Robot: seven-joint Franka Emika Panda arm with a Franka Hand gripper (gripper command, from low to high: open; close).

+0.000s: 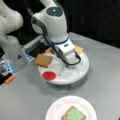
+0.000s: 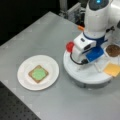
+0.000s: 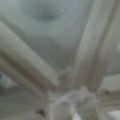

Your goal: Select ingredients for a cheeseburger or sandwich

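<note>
Fingers (image 1: 67,67) are down inside the white divided tray (image 1: 82,71), at its middle where the dividers meet; I see them from both front views, also at (image 2: 80,67), but I cannot tell whether they are spread or pressed together, nor whether they pinch anything. My wrist view is filled by the tray's pale ridges (image 3: 82,50) converging, close up, with nothing else to make out.

On the tray, in a front view, a toast square (image 1: 43,60) lies in the compartment at the view's left, and the red tomato disc (image 1: 49,75) sits near the rim below it. A yellow cheese square (image 2: 112,69) lies in a front view at the tray's right, with the dark-brown patty (image 2: 113,50) just above it in the neighbouring compartment.

Apart from the tray, on the grey desk (image 2: 75,102), stands the white plate (image 2: 25,80). On it rests a toast slice (image 2: 32,72) with green lettuce (image 2: 39,73) laid on top, so the sandwich is begun with those two layers.
</note>
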